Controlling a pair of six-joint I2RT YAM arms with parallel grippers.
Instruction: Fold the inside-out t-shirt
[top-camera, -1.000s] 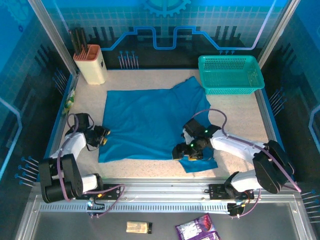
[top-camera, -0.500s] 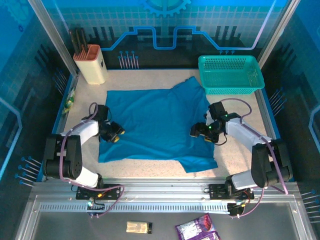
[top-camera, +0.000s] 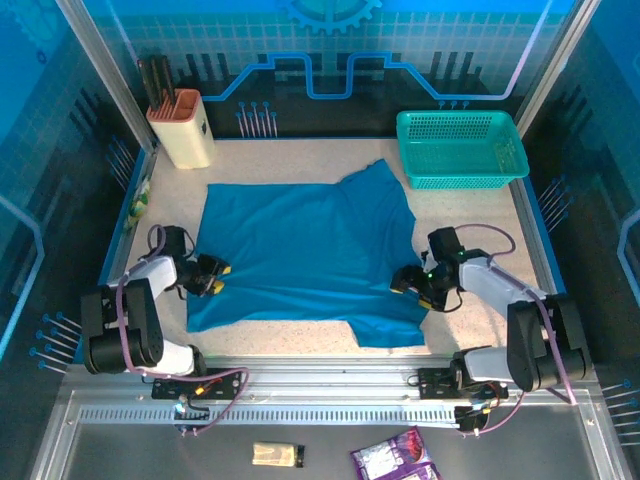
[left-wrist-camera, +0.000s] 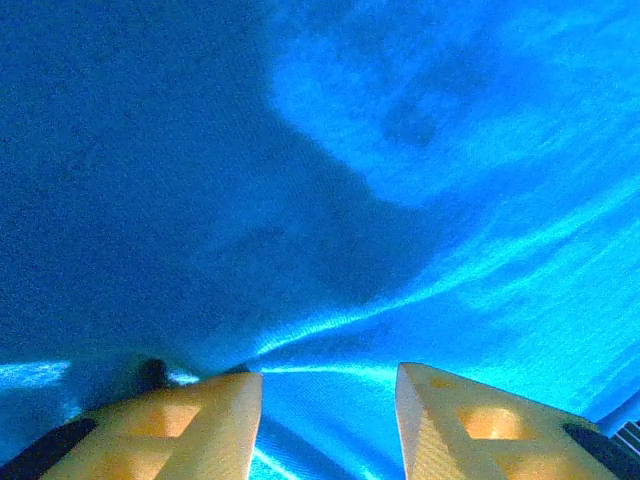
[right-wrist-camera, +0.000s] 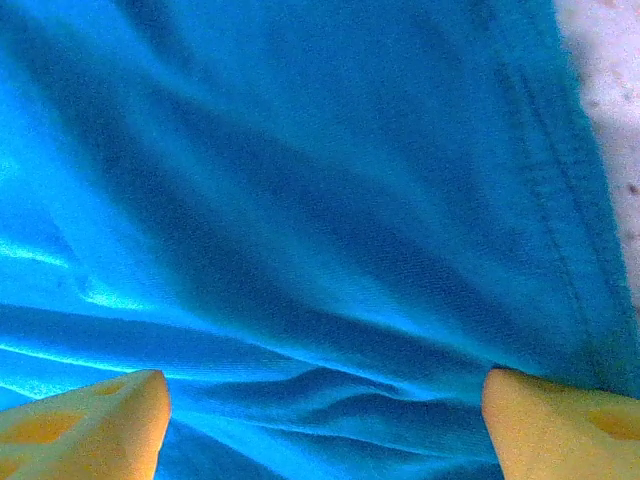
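The t-shirt (top-camera: 300, 250) lies spread on the table (top-camera: 470, 215). The left gripper (top-camera: 217, 278) sits at its left edge with jaws partly apart. The right gripper (top-camera: 402, 284) rests on its right side, jaws wide.

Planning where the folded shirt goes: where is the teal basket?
Top view: the teal basket sits at the table's far right corner, just beyond the t-shirt.
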